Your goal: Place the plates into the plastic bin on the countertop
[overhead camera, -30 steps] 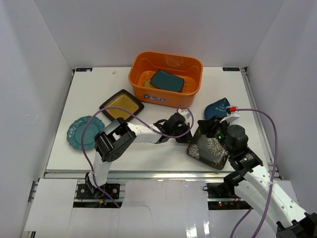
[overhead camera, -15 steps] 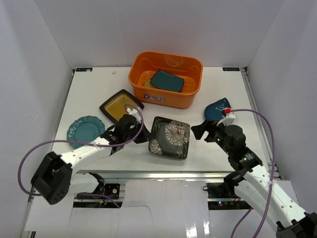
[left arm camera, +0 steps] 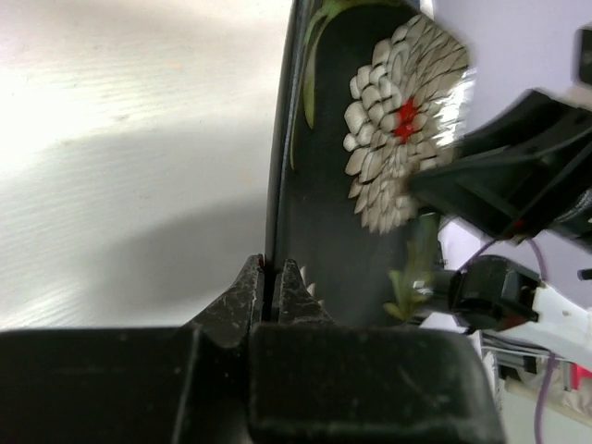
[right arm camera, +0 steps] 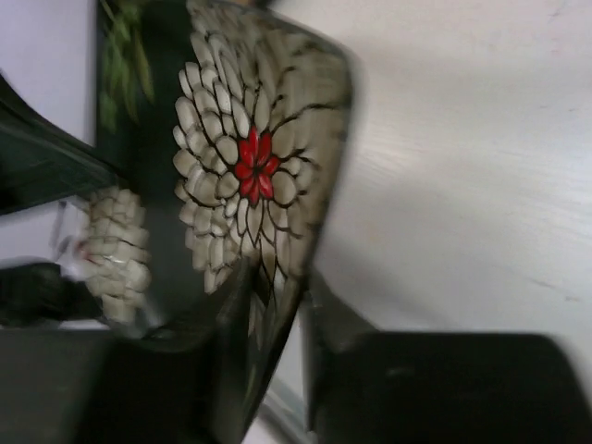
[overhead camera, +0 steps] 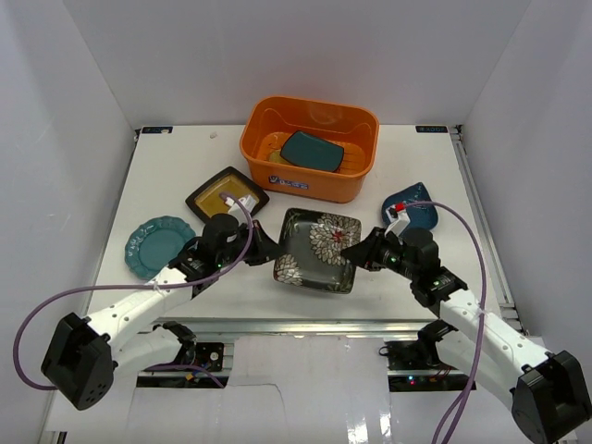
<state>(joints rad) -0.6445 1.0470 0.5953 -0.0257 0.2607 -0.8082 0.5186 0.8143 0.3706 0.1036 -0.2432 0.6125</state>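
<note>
The black floral plate (overhead camera: 314,248) hangs tilted between both arms at the front middle of the countertop (overhead camera: 166,157). My left gripper (overhead camera: 271,250) is shut on its left rim; the left wrist view has the jaws (left arm camera: 271,264) pinched on the plate (left arm camera: 370,139) edge. My right gripper (overhead camera: 354,250) is shut on the right rim, its fingers (right arm camera: 277,277) either side of the plate (right arm camera: 250,166). The orange plastic bin (overhead camera: 361,125) at the back holds a teal square plate (overhead camera: 312,150) over a yellow one (overhead camera: 275,143).
A black-rimmed amber plate (overhead camera: 227,194) lies left of the bin, a teal scalloped plate (overhead camera: 155,246) at the far left, and a dark blue plate (overhead camera: 413,203) behind the right arm. White walls enclose the countertop on three sides.
The right gripper closed on the floral plate's right rim. The left gripper took the left rim, and the plate moved left and now tilts up.
</note>
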